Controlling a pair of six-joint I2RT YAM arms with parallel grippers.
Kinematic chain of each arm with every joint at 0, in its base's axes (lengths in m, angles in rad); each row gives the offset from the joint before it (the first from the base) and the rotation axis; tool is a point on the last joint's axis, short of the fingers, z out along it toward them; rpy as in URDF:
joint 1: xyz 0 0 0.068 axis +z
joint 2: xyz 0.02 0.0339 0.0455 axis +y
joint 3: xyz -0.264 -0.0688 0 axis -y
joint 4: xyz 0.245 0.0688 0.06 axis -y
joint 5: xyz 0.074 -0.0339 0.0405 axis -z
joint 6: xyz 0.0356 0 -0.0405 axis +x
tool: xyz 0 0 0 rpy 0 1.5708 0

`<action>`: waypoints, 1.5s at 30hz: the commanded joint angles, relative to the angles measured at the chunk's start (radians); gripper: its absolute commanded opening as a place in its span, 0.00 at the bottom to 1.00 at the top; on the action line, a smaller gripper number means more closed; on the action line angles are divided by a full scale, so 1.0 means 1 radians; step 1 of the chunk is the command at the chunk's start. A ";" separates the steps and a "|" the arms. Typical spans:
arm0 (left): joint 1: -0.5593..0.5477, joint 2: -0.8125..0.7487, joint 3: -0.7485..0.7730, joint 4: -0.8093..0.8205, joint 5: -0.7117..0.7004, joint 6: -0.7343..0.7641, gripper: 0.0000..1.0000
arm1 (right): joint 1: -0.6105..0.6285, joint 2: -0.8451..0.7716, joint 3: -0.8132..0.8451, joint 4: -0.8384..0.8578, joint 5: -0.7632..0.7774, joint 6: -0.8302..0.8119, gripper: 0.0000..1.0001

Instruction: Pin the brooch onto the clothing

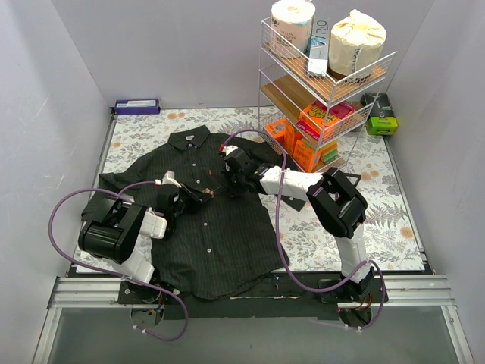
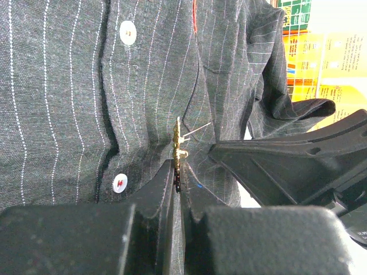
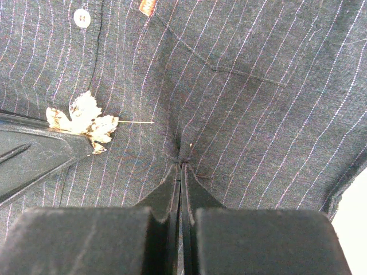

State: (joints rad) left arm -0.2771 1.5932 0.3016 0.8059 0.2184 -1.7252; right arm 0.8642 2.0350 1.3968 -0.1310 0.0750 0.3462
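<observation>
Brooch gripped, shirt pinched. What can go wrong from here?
1. The left jaws hold the brooch only by its lower edge, at their very tips. Pushing may twist it or pop it out.
2. The pin points toward the small shirt fold pinched by the right jaws. If that fold slips free, the tip may skate over slack cloth.
3. The tip could also strike the right jaws instead of cloth.

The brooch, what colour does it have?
The brooch is pale golden-yellow; the right wrist view shows it best.
</observation>
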 commanded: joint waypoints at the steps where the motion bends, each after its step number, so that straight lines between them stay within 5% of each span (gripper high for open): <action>1: -0.004 -0.039 -0.004 -0.020 -0.014 0.021 0.00 | -0.002 -0.035 0.008 0.019 0.000 0.013 0.01; 17: -0.004 -0.027 0.011 -0.028 -0.004 0.035 0.00 | -0.002 -0.055 0.005 0.010 0.005 -0.006 0.01; 30: -0.002 0.001 0.011 -0.017 0.002 0.036 0.00 | -0.002 -0.122 -0.059 0.080 0.008 -0.105 0.48; 45: -0.002 0.019 0.021 -0.010 0.006 0.036 0.00 | 0.012 -0.070 -0.024 0.146 -0.050 -0.274 0.50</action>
State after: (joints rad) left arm -0.2771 1.6028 0.3016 0.7792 0.2211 -1.7054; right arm 0.8673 1.9545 1.3315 -0.0383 0.0372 0.1295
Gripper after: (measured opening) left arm 0.030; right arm 0.504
